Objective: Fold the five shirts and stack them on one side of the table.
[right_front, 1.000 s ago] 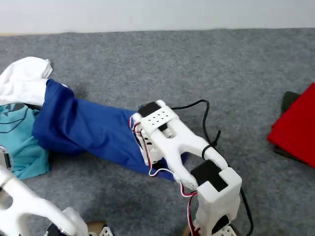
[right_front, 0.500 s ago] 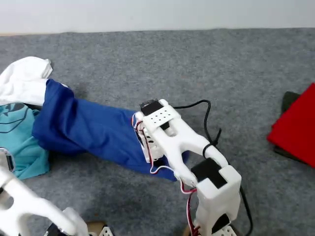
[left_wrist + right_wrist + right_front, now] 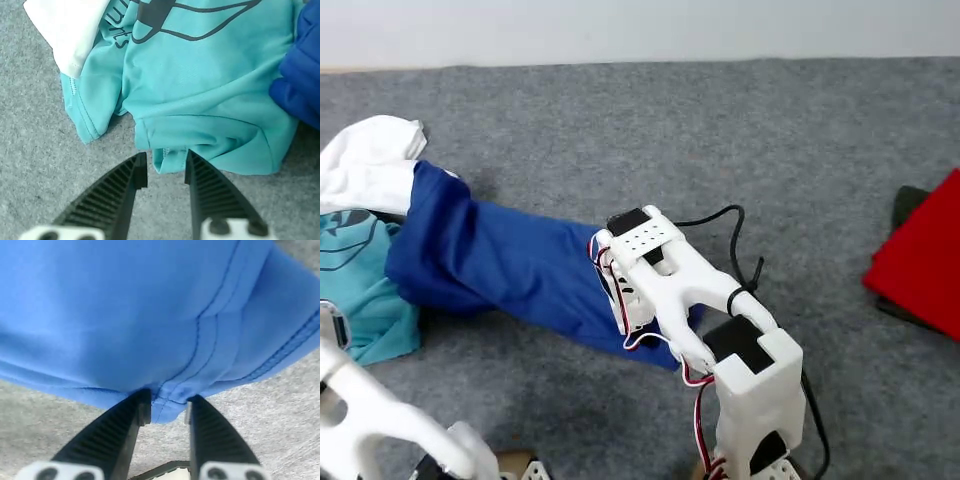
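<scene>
A blue shirt [image 3: 500, 260] lies stretched out from the pile at the left toward the table's middle. My right arm [image 3: 670, 280] stands over its near end. In the right wrist view my right gripper [image 3: 166, 407] is closing on a fold of the blue shirt [image 3: 150, 315] at its stitched hem. A teal shirt [image 3: 360, 270] with a dark print and a white shirt [image 3: 370, 160] lie bunched at the left, partly under the blue one. My left gripper [image 3: 165, 167] hovers slightly open over the teal shirt's [image 3: 200, 100] edge, holding nothing.
A red shirt [image 3: 925, 260] lies at the right edge on top of a dark cloth [image 3: 910, 205]. The left arm [image 3: 370, 420] occupies the front left corner. Grey carpet-like table surface [image 3: 720, 130] stretches across the back and middle.
My right arm has shifted slightly, its elbow drawing in a little, not yet holding the blue shirt. The shirts lie about as before.
</scene>
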`<state>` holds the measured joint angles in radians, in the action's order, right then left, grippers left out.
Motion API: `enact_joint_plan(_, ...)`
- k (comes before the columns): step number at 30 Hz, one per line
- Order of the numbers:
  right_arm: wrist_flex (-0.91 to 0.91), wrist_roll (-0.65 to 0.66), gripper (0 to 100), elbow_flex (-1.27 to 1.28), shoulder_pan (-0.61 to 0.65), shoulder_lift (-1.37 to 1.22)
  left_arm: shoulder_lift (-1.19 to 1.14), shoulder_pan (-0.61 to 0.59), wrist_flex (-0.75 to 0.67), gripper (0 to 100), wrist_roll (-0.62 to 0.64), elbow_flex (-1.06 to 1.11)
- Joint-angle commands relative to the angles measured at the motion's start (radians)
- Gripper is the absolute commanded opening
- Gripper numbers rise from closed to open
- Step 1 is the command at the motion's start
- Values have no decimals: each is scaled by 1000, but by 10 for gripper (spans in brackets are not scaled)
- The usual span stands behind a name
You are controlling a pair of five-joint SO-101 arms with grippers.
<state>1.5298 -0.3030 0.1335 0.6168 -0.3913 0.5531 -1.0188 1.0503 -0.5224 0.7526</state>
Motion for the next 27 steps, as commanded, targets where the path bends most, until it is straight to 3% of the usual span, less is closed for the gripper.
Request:
enact_joint_plan(1,5,11,85,-48,-5,45,18,-6,-14,130,-9,-7)
enact_joint_plan(10,154,15,10,-175,-12,45,20,-6,-14,130,-9,-10)
enact_joint_plan(14,262,75,10,-333,-12,48,21,-6,-14,130,-9,-16)
enact_joint_plan(19,251,138,9,-390,-33,165,51,-6,-14,130,-9,-18)
enact_joint_plan(27,206,252,9,-393,-228,237,252,12,-18,130,-9,70)
